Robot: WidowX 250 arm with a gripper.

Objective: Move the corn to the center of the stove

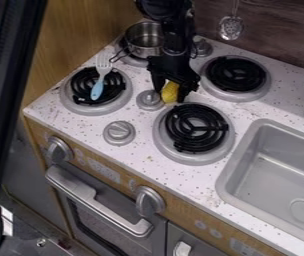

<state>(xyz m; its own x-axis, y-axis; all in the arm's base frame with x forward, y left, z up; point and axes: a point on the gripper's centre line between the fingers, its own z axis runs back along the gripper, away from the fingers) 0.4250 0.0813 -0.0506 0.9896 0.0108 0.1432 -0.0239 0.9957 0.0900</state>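
Corn upright between the closed fingers of the gripper, beside the small knob near the stove's middle; cannot tell whether it touches the countertop. Likely faults: a rounded body could roll onto the near burner if released high, or the fingers could clip the knob if lowered off-line.

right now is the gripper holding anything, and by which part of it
Yes, the gripper holds the yellow toy corn by its sides, between its two fingers, with the lower part of the corn in view.
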